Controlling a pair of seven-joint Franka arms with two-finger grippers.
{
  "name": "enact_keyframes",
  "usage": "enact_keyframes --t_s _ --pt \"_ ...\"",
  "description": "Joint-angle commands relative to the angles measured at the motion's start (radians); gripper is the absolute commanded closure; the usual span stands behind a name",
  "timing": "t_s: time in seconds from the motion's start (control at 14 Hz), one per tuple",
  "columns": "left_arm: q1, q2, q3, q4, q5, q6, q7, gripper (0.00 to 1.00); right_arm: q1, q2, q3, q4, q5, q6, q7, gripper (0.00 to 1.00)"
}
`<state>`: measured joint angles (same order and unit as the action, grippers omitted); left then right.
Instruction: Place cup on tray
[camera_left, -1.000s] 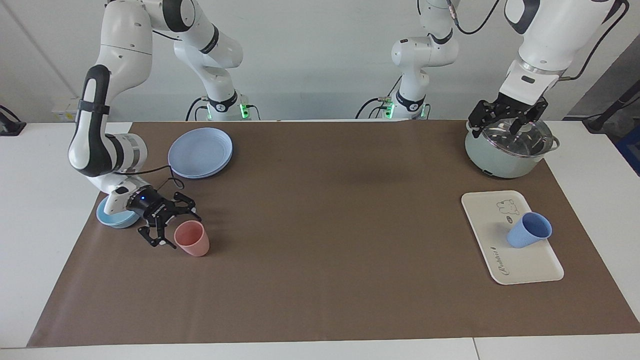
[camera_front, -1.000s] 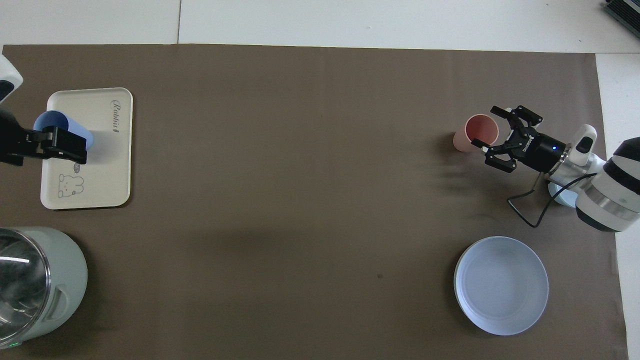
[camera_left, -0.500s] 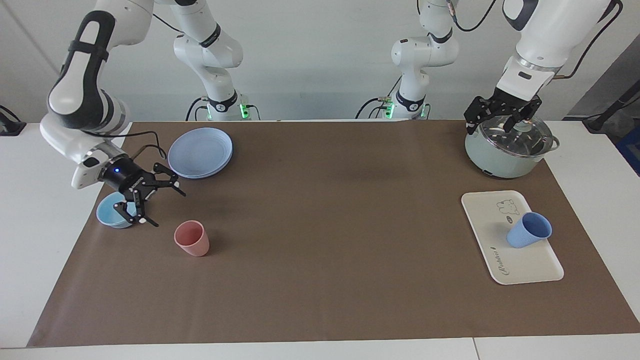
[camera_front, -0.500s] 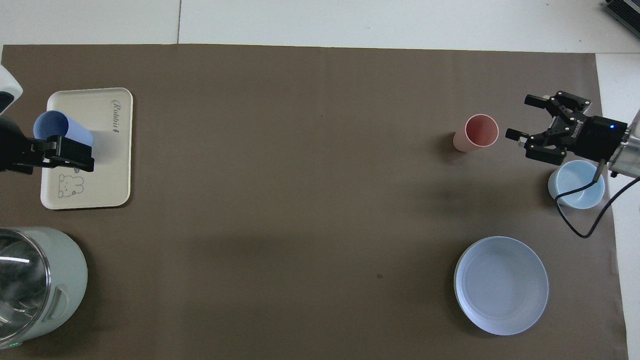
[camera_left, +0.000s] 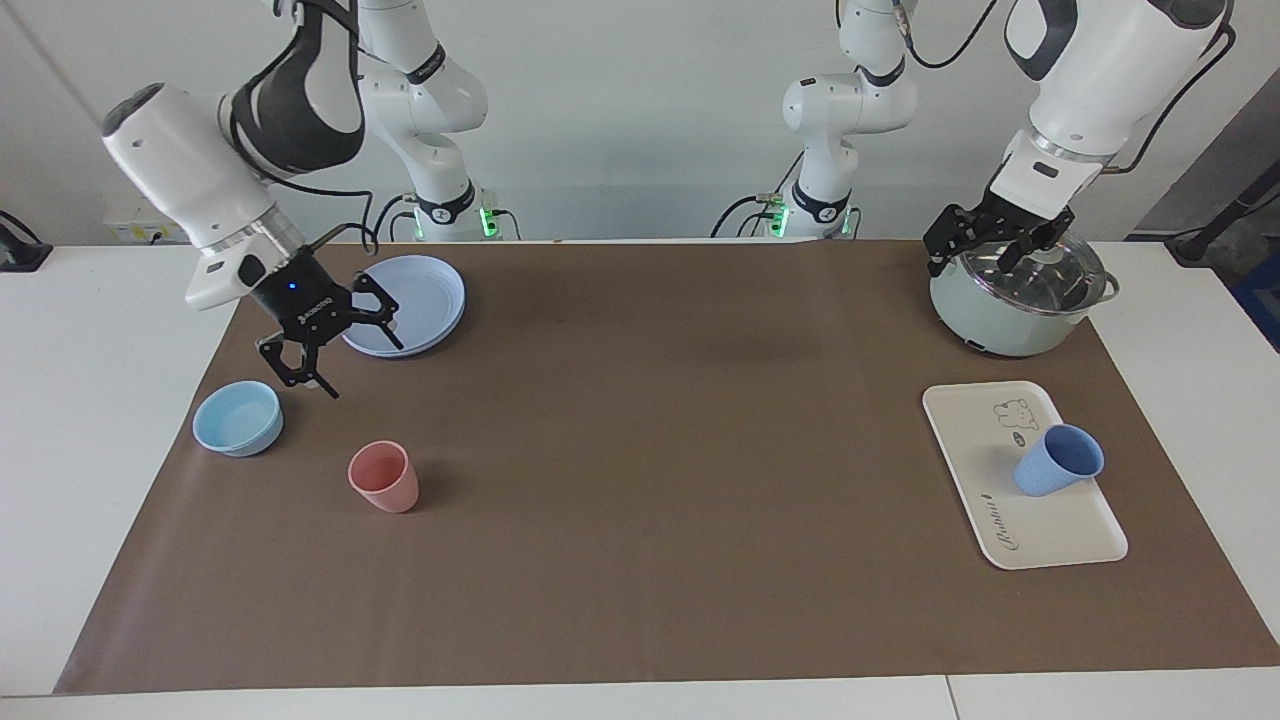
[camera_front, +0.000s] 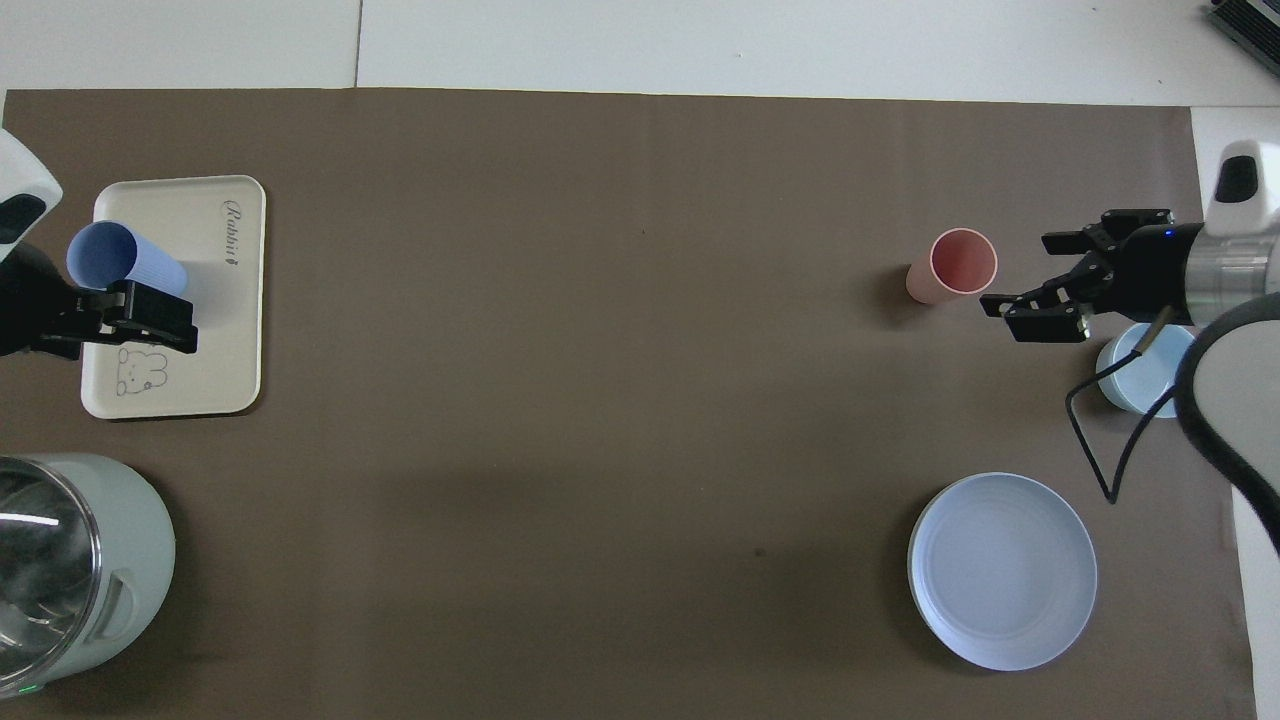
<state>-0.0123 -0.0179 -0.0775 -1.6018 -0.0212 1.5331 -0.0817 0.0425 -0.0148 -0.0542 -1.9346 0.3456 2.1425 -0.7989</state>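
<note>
The periwinkle-blue cup (camera_left: 1058, 462) rests tilted on the cream-white tray (camera_left: 975, 450) at the left arm's end of the table; no gripper holds it. In the overhead view the cup (camera_front: 122, 260) lies over the tray's (camera_front: 220, 330) outer long edge. My left gripper (camera_left: 978, 250) is open and empty, raised beside the pot; in the overhead view it (camera_front: 135, 322) covers part of the tray. My right gripper (camera_left: 335, 352) is open and empty, in the air over the mat near the bowl and the pink cup; the overhead view also shows it (camera_front: 1025, 278).
A salmon-pink cup (camera_left: 383, 477) stands on the brown mat at the right arm's end. A light-blue bowl (camera_left: 238, 418) sits beside it and stacked blue plates (camera_left: 415, 295) lie nearer the robots. A pale green pot with glass lid (camera_left: 1020, 300) stands nearer the robots than the tray.
My right gripper has drawn away from the pink cup, risen and moved toward the plates. My left gripper has barely moved beside the pot. The cups have not moved.
</note>
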Motion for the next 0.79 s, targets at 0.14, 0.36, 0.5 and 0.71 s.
enact_keyframes --t_s 0.14,0.36,0.5,0.71 --pt "-0.008 -0.03 0.01 -0.033 -0.013 0.016 -0.003 0.0 0.057 -0.036 0.008 0.017 -0.263 -0.063 0.471 0.0" --pt "-0.008 -0.03 0.01 -0.035 -0.013 0.016 -0.003 0.0 0.073 -0.039 0.008 0.135 -0.393 -0.293 0.66 0.0" --pt "-0.006 -0.03 0.01 -0.035 -0.013 0.016 -0.004 0.0 0.067 -0.036 0.005 0.218 -0.392 -0.401 0.717 0.0" --pt "-0.008 -0.03 0.01 -0.033 -0.013 0.016 -0.004 0.0 0.057 -0.037 -0.01 0.325 -0.369 -0.567 0.754 0.0"
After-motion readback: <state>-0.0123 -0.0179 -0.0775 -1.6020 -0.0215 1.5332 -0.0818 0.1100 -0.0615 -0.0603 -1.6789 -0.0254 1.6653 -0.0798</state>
